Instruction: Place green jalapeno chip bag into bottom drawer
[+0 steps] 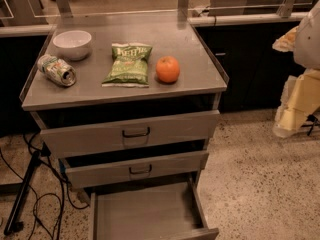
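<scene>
The green jalapeno chip bag lies flat in the middle of the grey cart top, between a crushed drink can and an orange. The bottom drawer is pulled out, and its plain grey floor shows with nothing on it. The two upper drawers are pushed in, or nearly so. My gripper is at the right edge of the camera view, beyond the cart's right side and above the level of the cart top. It is far from the bag and holds nothing that I can see.
A white bowl stands at the back left of the cart top. The crushed can is at the left and the orange is right of the bag. Black cables and a stand lie on the floor at the left. Dark counters stand behind the cart.
</scene>
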Controlling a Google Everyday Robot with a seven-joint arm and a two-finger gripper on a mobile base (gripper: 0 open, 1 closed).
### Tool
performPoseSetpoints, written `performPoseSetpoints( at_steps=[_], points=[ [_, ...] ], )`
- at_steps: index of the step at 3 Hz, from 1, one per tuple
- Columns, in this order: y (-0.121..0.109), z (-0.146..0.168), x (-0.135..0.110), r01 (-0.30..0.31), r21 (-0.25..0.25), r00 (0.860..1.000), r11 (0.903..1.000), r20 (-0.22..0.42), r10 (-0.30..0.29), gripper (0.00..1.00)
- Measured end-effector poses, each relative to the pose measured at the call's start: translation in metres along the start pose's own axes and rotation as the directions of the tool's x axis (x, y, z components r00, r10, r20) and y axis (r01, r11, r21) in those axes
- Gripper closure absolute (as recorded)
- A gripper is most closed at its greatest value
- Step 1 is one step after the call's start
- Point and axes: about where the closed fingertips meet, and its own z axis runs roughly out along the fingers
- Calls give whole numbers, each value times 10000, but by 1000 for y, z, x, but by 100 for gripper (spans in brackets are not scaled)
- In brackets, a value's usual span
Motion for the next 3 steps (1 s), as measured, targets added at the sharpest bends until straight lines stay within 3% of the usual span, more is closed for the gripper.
performPoseSetpoints(
  at_steps=[1,2,3],
  points=[
    [0,0,0,0,0,10000,10000,0,0,0],
    [0,-6,-49,-262,194,9984,9995,500,252,0],
    [0,-6,-51,-250,174,9981,9995,559,240,0]
  ],
)
